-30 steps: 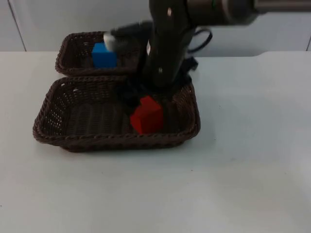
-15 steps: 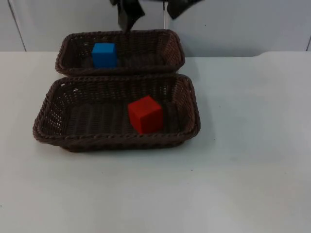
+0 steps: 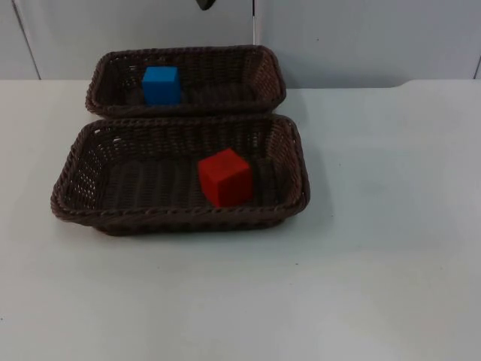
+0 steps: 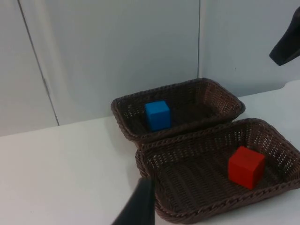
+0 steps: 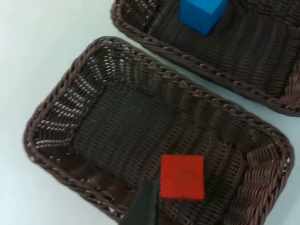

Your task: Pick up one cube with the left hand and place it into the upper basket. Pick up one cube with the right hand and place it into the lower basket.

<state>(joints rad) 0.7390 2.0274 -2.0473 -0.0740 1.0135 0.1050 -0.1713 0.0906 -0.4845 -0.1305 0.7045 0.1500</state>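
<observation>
The blue cube (image 3: 161,84) is sitting in the far basket (image 3: 263,71), the red cube (image 3: 225,177) in the near basket (image 3: 293,162) on the bench (image 3: 376,226). Both pincers are part open.

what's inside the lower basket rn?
One red cube sits on the floor of the lower basket, toward its right end. The floor directly under the cube is covered; nothing else is in the basket.

Black tapered fingers (image 4: 138,206) — matte (smooth, unmarked).
</observation>
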